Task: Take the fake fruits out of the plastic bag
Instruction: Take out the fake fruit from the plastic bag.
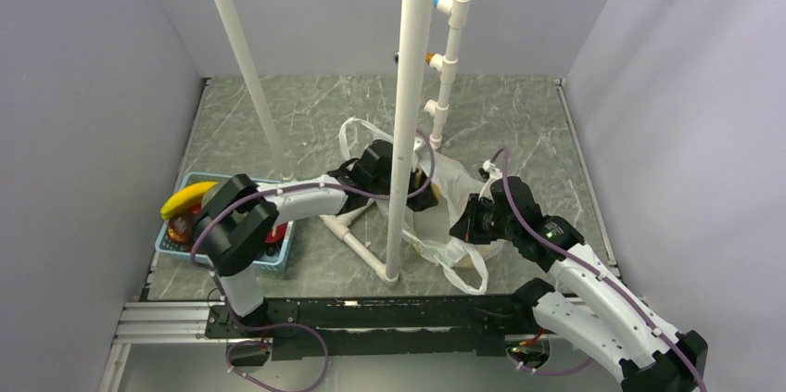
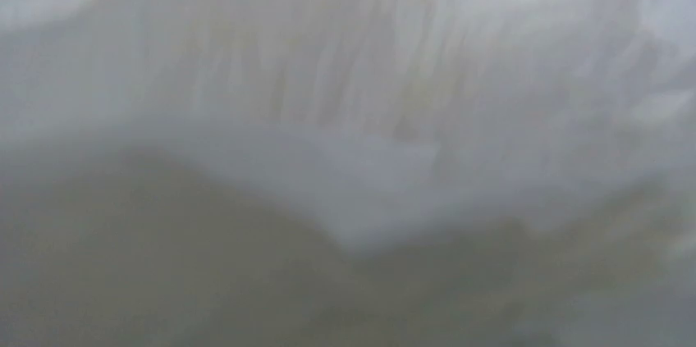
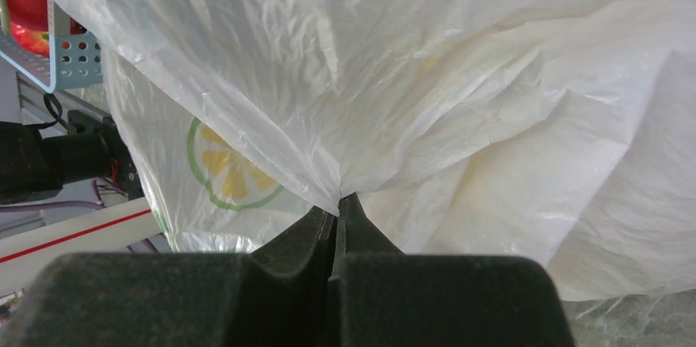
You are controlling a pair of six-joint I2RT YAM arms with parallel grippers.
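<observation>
**Bag held at one edge, left arm reaching in: extraction step in hand**

Nearest the arm bases, at about 8 o'clock on the surface (image 1: 519,123), a light-blue basket (image 1: 176,246) is seen. A banana (image 1: 188,197) and a red fruit (image 3: 25,2) are lying in it, outside the bag.

At about 4 o'clock of the plastic bag (image 1: 447,190), the right claw (image 3: 337,209) is closed on a pinched fold of the film, the jaws pressed together with only plastic between them. On the bag wall at the claw's 10 o'clock, a yellow, green-rimmed slice shape (image 3: 226,171) is noted. It is print on the film, not fruit behind it.

The bag is slumped near the centre of the surface, one loop handle (image 1: 468,271) trailing toward 6 o'clock. A white pipe frame (image 1: 409,114) is standing in front of it.

The left claw (image 1: 382,168) is entered from the bag's 10 o'clock side. Its wrist view is filled with blurred white film, so whether it is open or closed cannot be told.

Judgement: a fruit is being sought inside the bag. For the next move, the edge must be held taut, a fruit grasped, then lifted clear toward the basket. How many fruits are left inside cannot be seen.
</observation>
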